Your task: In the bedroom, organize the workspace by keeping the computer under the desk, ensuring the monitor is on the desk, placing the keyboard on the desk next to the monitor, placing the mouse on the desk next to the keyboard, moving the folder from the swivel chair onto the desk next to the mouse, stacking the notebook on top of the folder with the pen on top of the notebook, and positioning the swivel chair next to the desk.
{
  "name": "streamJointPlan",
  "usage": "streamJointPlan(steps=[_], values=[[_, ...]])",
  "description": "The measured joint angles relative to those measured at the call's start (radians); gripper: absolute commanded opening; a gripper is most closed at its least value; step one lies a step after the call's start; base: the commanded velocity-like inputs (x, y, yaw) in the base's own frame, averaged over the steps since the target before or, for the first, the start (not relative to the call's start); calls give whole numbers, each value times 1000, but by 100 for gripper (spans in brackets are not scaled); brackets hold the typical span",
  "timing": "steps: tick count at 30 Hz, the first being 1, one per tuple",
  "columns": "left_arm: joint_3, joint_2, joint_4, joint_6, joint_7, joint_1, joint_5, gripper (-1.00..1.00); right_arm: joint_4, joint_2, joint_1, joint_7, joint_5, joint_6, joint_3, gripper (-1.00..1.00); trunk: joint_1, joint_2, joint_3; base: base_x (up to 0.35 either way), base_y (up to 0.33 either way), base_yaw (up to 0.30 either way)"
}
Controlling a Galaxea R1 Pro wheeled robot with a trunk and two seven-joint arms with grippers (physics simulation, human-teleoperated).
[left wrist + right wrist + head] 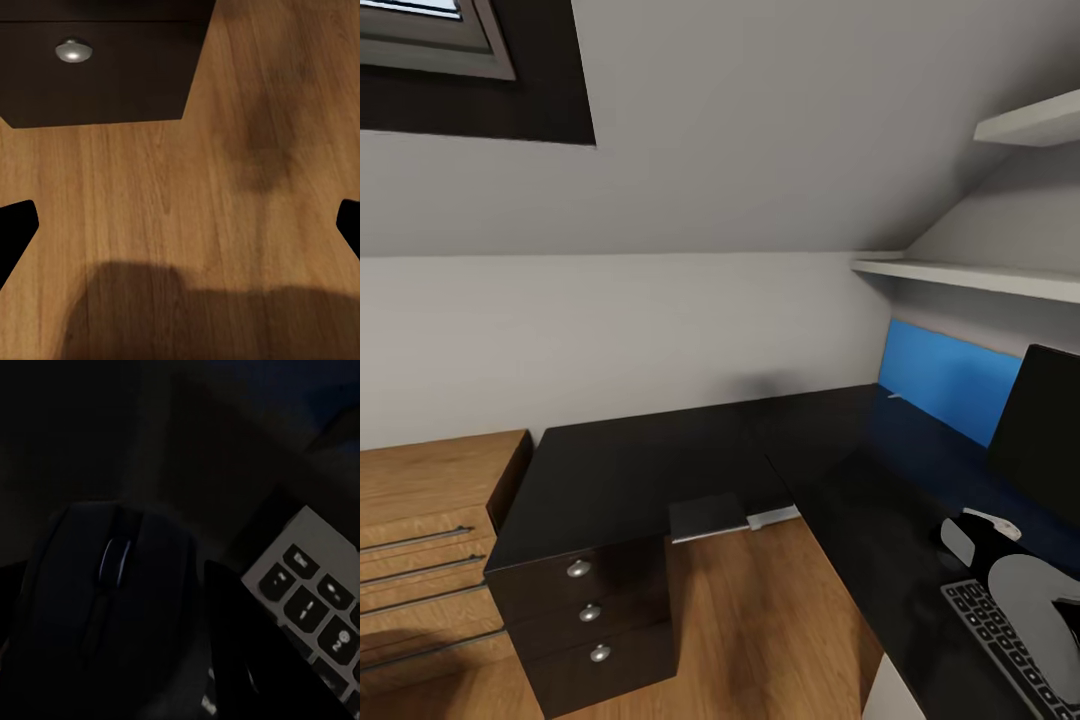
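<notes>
My right gripper [112, 607] straddles the mouse [105, 585] beside the keyboard [315, 600] on the tabletop [660, 460]; I judge it placed, so release comes next; left gripper [180, 225] wide

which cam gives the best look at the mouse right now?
Right wrist view: the mouse shows large and close, scroll wheel visible, between the right gripper's dark fingers, beside the keyboard. The picture is very dark, though. In the head view the spot by the keyboard is largely covered by the arm, so I can't pick it out. The left wrist view looks at the floor.
</notes>
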Motion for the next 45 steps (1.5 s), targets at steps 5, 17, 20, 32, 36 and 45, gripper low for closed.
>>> streamJointPlan(steps=[5, 17, 20, 32, 36, 45], values=[[0, 0, 0, 1, 1, 0, 4, 100, 0, 0, 0, 0, 0, 0, 0, -100, 19, -35, -16, 0, 0, 0], [-2, 2, 0, 0, -9, 0, 0, 100, 0, 0, 0, 0, 4, -1, 4, -100, 42, -77, -35, 0, 0, 0], [-2, 3, 0, 0, -9, 0, -1, 100, 0, 0, 0, 0, 2, -1, 14, -100, 42, -77, -35, 120, 0, 0], [5, 4, 0, 0, -10, 0, -1, 100, 0, 0, 0, -1, 2, -1, 18, -100, 42, -77, -35, 40, 0, 0], [8, 4, -8, 1, -7, 0, 3, 100, 0, 0, 0, -1, 2, -1, 23, -100, 42, -77, -35, 13, 0, 0], [6, 2, -11, 1, -4, 0, 6, 100, 0, 0, 0, -2, 0, -3, 25, -100, 69, -126, -56, 1, 0, 0]])
